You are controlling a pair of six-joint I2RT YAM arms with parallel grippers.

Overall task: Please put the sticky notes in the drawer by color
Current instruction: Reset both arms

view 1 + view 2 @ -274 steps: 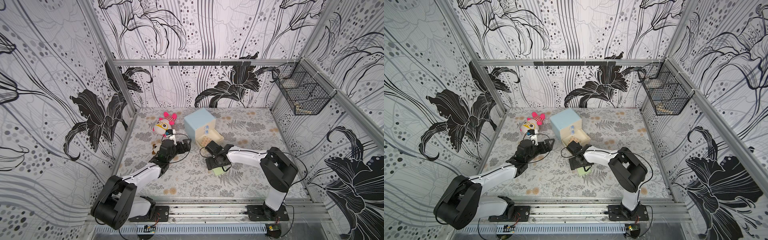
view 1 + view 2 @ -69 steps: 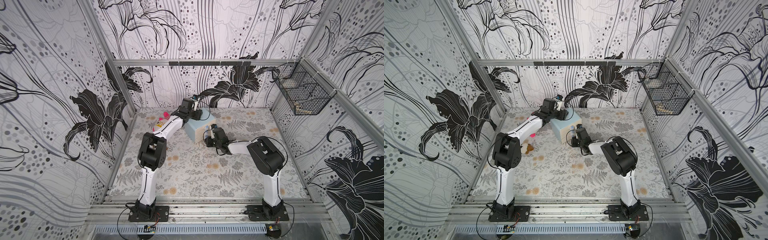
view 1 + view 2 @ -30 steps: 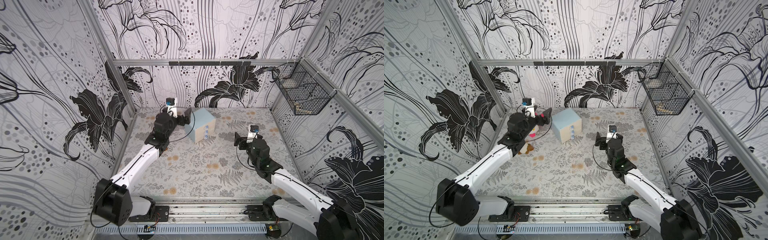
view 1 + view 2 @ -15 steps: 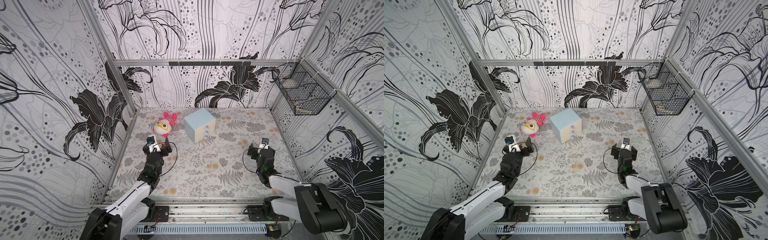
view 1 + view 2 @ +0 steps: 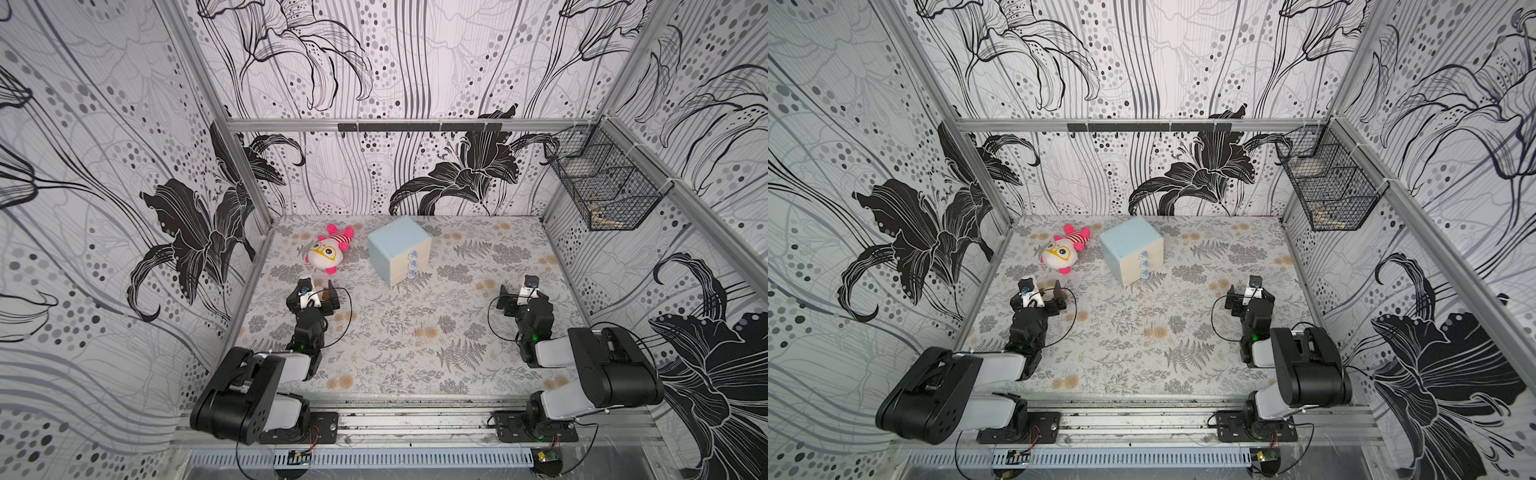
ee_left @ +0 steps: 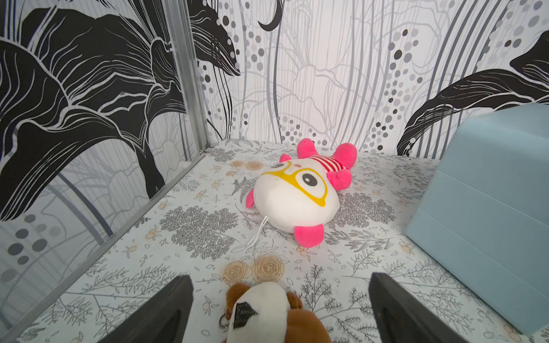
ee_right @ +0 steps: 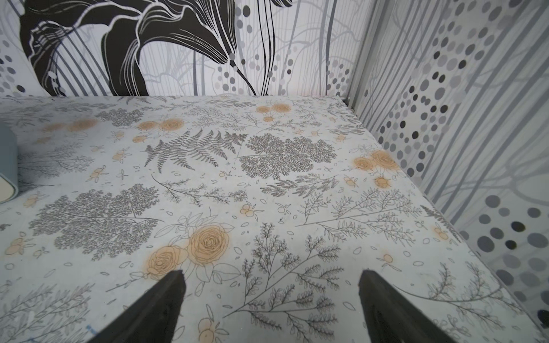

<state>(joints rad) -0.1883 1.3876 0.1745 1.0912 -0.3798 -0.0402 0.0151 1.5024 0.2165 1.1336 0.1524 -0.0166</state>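
- Holding my left gripper [image 6: 279, 282] low over the table [image 5: 415, 332], I am spreading its jaws wide and gripping nothing.
- Lying between those two fingers is a small brown-and-white plush [image 6: 261, 311]; in the left wrist view it is touching neither of them.
- I am carrying my right gripper [image 7: 272, 274] just as wide open and empty, low over a bare floral patch of the table near the right wall.
- Both arms are sitting folded back near the front rail, with the grippers [image 5: 318, 293] [image 5: 517, 293] well apart from each other.
- Just beyond my left gripper, a pink plush toy [image 6: 297, 193] with yellow glasses is lying near the back left corner.
- Beside that toy, the drawer [image 5: 399, 249] is standing upright toward the back of the table, turned at an angle, well apart from both grippers.
- Its three cream fronts are sitting flush, with the blue knobs [image 5: 412, 263] facing the front right, so I cannot tell what is lying inside.
- Farthest out, a black wire basket [image 5: 602, 187] is hanging on the right wall, above the table.
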